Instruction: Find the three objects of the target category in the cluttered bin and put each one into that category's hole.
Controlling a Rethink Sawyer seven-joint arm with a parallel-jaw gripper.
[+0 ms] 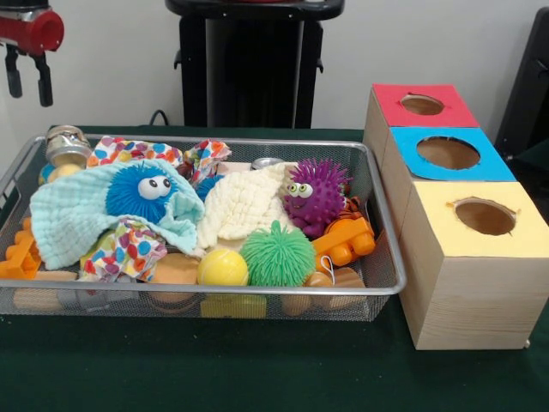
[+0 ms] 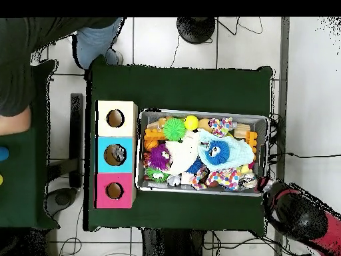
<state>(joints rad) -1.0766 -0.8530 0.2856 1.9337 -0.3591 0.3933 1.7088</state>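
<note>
Currently the gripper [image 1: 28,79] is seen at 10 o'clock in the front view, raised above the bin's [image 1: 388,257] left end, fingers parted, nothing held. Target category is not given; the spiky balls are judged likely. Left to right: blue ball [image 1: 141,190] nested in the pale cloth [image 1: 73,219], below the gripper toward 5 o'clock; green ball [image 1: 277,255] at the front wall; purple ball [image 1: 316,195] near the right end. All are judged light, soft and squashy; a grip across the body is advised, not the spikes. The boxes [image 1: 474,266] stand at 3 o'clock.
</note>
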